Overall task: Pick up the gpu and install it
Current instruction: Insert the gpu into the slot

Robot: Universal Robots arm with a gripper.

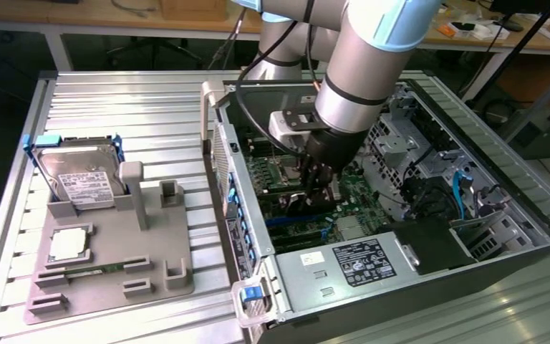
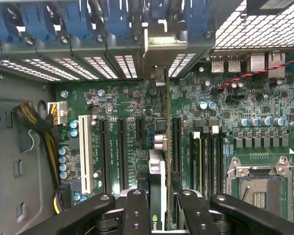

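Pincer [image 2: 162,203] grips one gpu [image 2: 157,171] inside one computer case [image 1: 215,143].

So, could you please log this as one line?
end effector: shut on green-board black-cooler gpu | gpu: edge-on over green motherboard slots | in open case

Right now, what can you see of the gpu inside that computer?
The gpu is seen edge-on: a thin green board with a black and silver cooler bearing a green logo, and a silver bracket at its far end. It stands upright on its long edge over the green motherboard, among the expansion slots. The gripper clamps it from both sides. Whether it is seated in a slot cannot be told.
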